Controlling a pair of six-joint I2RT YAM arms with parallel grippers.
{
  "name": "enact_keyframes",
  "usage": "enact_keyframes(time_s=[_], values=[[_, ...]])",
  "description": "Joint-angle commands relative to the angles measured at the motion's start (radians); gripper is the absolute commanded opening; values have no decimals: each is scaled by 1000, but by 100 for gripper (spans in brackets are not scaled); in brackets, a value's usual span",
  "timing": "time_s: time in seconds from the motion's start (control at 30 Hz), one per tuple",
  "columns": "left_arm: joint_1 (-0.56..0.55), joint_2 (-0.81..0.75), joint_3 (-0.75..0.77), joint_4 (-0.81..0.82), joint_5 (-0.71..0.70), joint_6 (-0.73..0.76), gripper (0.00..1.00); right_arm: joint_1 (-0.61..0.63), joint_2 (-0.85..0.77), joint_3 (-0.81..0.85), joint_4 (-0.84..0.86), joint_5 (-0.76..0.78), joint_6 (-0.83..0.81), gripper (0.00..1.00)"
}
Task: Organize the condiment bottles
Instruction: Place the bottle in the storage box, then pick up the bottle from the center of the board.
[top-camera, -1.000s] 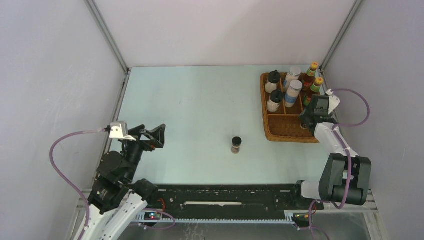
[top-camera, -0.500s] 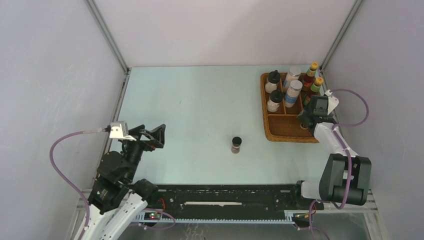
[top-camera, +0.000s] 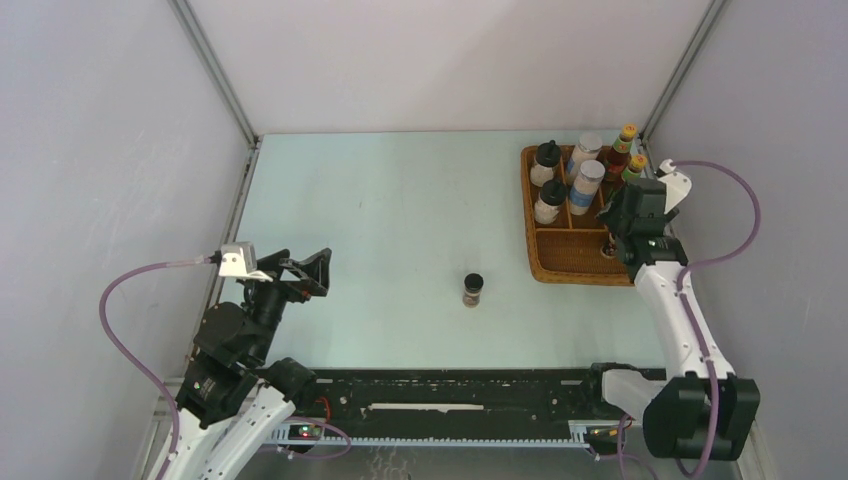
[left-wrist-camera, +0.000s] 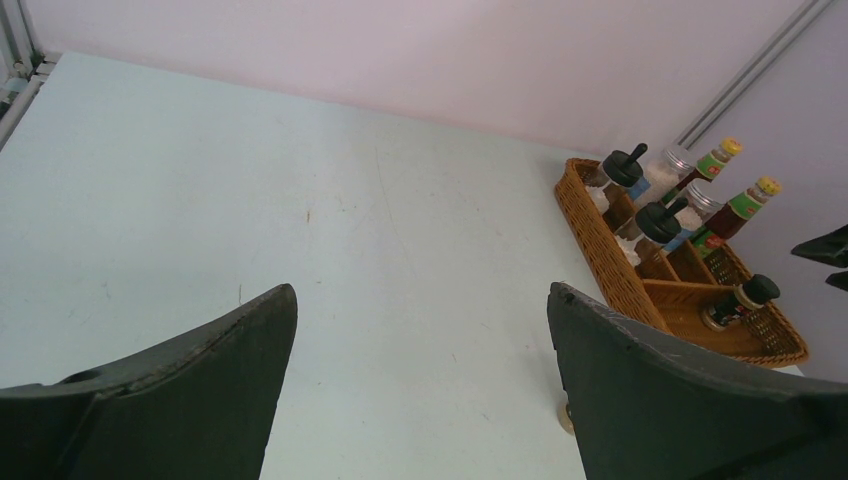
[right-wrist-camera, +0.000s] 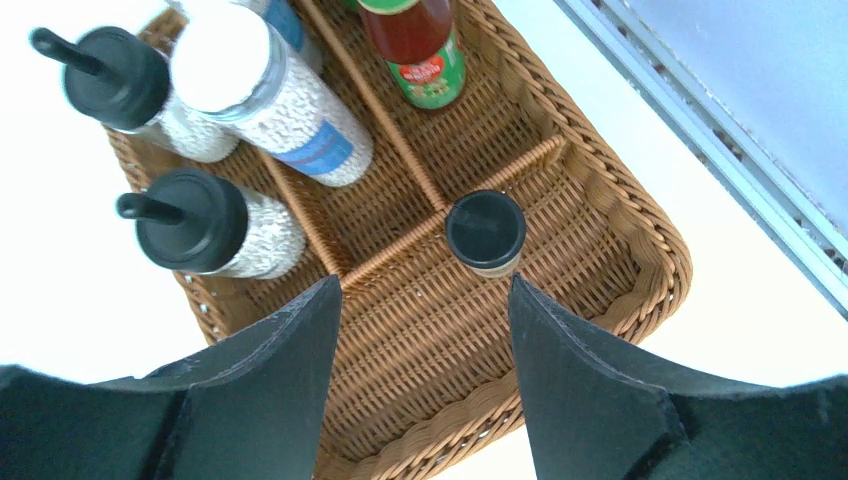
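The brown wicker tray (top-camera: 535, 262) at the right holds two black-lidded white jars (top-camera: 546, 160), two silver-lidded blue-label jars (top-camera: 586, 185) and two red sauce bottles (top-camera: 622, 145). In the right wrist view a tiny dark jar (right-wrist-camera: 485, 232) stands upright in the tray's near compartment. My right gripper (right-wrist-camera: 422, 285) is open and empty above that compartment, apart from the jar; it also shows in the top view (top-camera: 622, 232). A second tiny dark jar (top-camera: 473, 290) stands alone mid-table. My left gripper (top-camera: 305, 272) is open and empty at the near left, far from it.
The tray (right-wrist-camera: 640, 290) has wicker dividers; its near left compartment holds nothing. A metal frame rail (right-wrist-camera: 720, 150) runs close along the tray's right side. The black rail (top-camera: 450, 395) of the arm bases lies at the table's near edge. Walls enclose three sides.
My right arm has lifted and stretched upward, raising the gripper above the tray. The tiny dark jar stays standing in the tray. The left arm and the mid-table jar have not moved.
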Motion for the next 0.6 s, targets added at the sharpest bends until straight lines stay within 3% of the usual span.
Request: enact_keyframes(time_s=[0.0,0.2,0.4,0.57], values=[[-3,19,-5,14,23,-4,100,35,-71,45,-54,36,-15,70],[-4,107,1,50,177,-26,100,96,-168,39,-95,45,-10,70],[-21,259,2,194,390,-81,100,100,-224,39,-107,9,7,71],[-202,425,31,271,298,-25,100,100,-248,29,-93,-7,22,71]])
